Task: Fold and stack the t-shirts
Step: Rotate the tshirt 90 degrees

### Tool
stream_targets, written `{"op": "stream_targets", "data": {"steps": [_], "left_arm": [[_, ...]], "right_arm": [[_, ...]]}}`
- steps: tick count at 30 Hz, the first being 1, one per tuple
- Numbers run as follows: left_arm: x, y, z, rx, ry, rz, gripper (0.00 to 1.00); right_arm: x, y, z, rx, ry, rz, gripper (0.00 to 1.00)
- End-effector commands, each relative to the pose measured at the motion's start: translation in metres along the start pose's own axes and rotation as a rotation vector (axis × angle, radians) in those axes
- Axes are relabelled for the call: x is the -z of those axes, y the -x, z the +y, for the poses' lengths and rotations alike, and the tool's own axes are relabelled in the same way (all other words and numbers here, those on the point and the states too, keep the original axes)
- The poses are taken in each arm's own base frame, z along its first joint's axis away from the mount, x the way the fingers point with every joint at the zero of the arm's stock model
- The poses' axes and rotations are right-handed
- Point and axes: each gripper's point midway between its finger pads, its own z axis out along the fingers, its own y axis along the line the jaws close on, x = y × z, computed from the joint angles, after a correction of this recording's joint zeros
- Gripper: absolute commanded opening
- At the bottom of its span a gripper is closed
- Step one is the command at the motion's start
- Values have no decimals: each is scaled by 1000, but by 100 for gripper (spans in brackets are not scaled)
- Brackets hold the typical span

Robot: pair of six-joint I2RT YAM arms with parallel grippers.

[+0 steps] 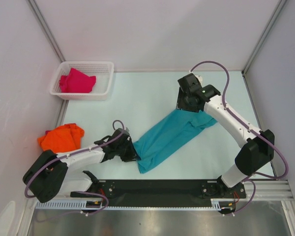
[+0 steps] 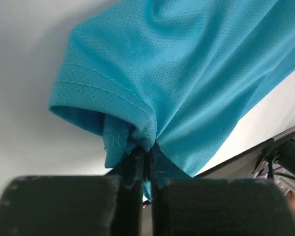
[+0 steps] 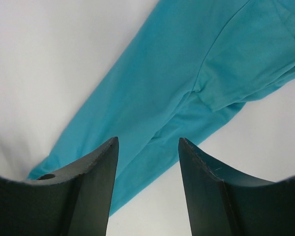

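Status, top + wrist cams:

- Teal shirt (image 1: 169,135) is laid out as a long diagonal strip across the middle of the table (image 1: 147,91), running from near-left to far-right. Partly bunched, not flat.
- Left fingers (image 2: 132,172) are pressed together and clamped on the teal shirt (image 2: 177,73) at its near-left end. A stitched hem edge is pinched right at the tips, and the cloth is gathered into a pucker there. A sleeve-like opening w/ double stitch line is seen just beside the pinch. Left arm (image 1: 83,158) is stretched low over the table toward that end.
- Right fingers (image 3: 96,182) are spread apart, w/ nothing clamped. They are positioned over the far-right end of the teal shirt (image 3: 162,88); cloth is seen through the gap btwn them. A seam and a folded-over flap are visible on that end. They are well above the cloth, not touching it.
- Orange shirt (image 1: 61,137) is loosely folded in a pile at the left edge of the table, just beside the left arm, apart from the teal one.
- Magenta shirt (image 1: 77,82) is bundled inside the white basket (image 1: 106,65) at the far-left corner, well apart from the other two.
- Teal and magenta shirts are not folded or stacked.
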Motion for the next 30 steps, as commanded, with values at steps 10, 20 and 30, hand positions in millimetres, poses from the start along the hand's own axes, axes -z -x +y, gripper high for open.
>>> {"op": "stream_targets", "data": {"steps": [10, 20, 30], "left_arm": [[21, 34, -17, -81, 34, -159, 100], [72, 51, -20, -108, 36, -300, 100], [87, 50, -20, -115, 10, -329, 100]], "right_arm": [[-11, -20, -38, -50, -211, -9, 59], [-90, -25, -94, -176, -330, 90, 61], [-128, -11, -129, -240, -445, 98, 61]]}}
